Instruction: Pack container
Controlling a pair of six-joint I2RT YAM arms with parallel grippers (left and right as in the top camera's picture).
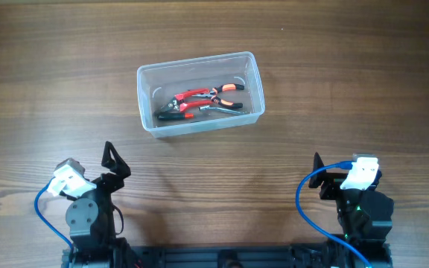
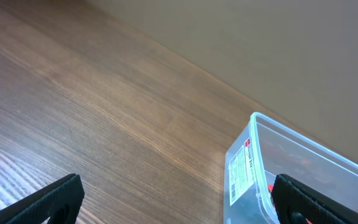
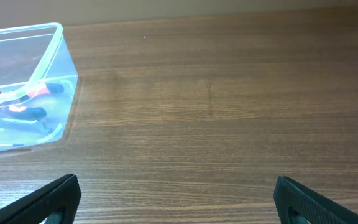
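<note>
The clear plastic container [image 1: 146, 100] stands on the wooden table at upper centre. Inside it lie red-handled pliers [image 1: 187, 96], orange-handled pliers [image 1: 227, 88] and a dark tool [image 1: 222, 109]. The container also shows at the lower right of the left wrist view [image 2: 247, 165], with a white label, and at the left of the right wrist view [image 3: 58, 68]. My left gripper [image 1: 115, 158] is open and empty at the near left, well short of the container. My right gripper [image 1: 320, 170] is open and empty at the near right.
The wooden table [image 1: 348, 89] spreads around the container. Both arm bases sit at the near edge, each with a blue cable [image 1: 45, 208]. A plain wall lies beyond the table's far edge in the left wrist view [image 2: 260, 43].
</note>
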